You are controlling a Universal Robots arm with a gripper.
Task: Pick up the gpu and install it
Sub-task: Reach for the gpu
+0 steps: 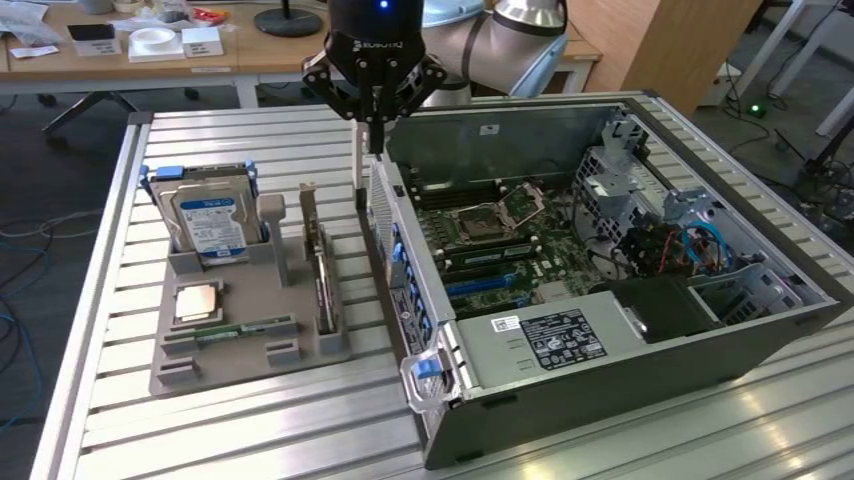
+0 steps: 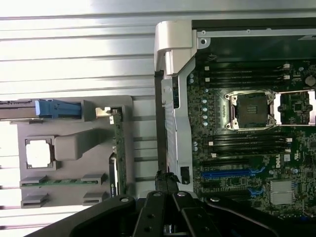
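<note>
Slatted tabletop (image 1: 200, 440) w/ gray tray (image 1: 230, 372). The gpu (image 1: 324, 285) stands on edge in the tray slot nearest the open PC case (image 1: 601, 370). Farther back, above the case's far corner, fingers (image 1: 375, 135) pressed together, holding nothing, apart from gpu.

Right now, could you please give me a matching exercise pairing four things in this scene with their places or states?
1 hard drive
2 gpu
3 case
4 pincer

A shut
B open, motherboard showing
C blue label, upright
D on edge in holder, nearest case

Pairs: 1-C, 2-D, 3-B, 4-A
</note>
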